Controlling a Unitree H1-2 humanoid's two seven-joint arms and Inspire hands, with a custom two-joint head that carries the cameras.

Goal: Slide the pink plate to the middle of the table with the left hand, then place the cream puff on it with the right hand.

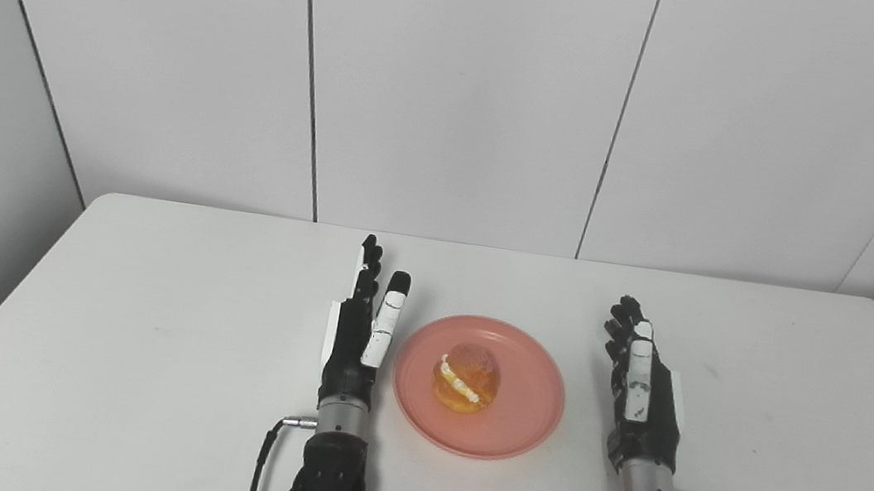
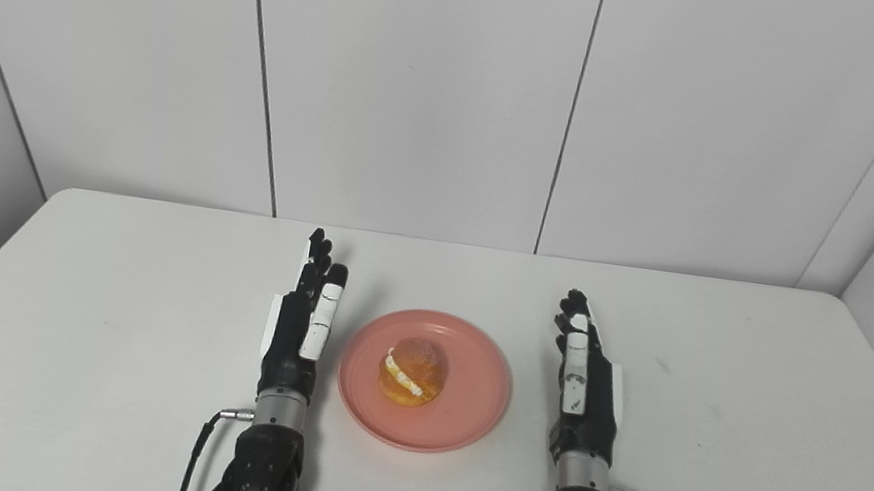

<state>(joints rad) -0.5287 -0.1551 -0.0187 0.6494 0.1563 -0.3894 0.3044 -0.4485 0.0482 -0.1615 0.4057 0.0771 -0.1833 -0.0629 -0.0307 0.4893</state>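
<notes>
The pink plate (image 1: pixel 515 422) lies near the middle of the white table. The golden cream puff (image 1: pixel 466 377) with a white cream line sits on the plate, a little left of its centre. My left hand (image 1: pixel 360 328) is open, fingers straight and pointing away, just left of the plate's rim, holding nothing. My right hand (image 1: pixel 637 379) is open and empty, a short gap to the right of the plate. Both also show in the right eye view: left hand (image 2: pixel 303 321), right hand (image 2: pixel 586 376), plate (image 2: pixel 467 408), cream puff (image 2: pixel 412 370).
The white table (image 1: pixel 145 310) runs to grey wall panels (image 1: pixel 464 90) at the back and sides. A thin cable (image 1: pixel 265 458) hangs by my left wrist.
</notes>
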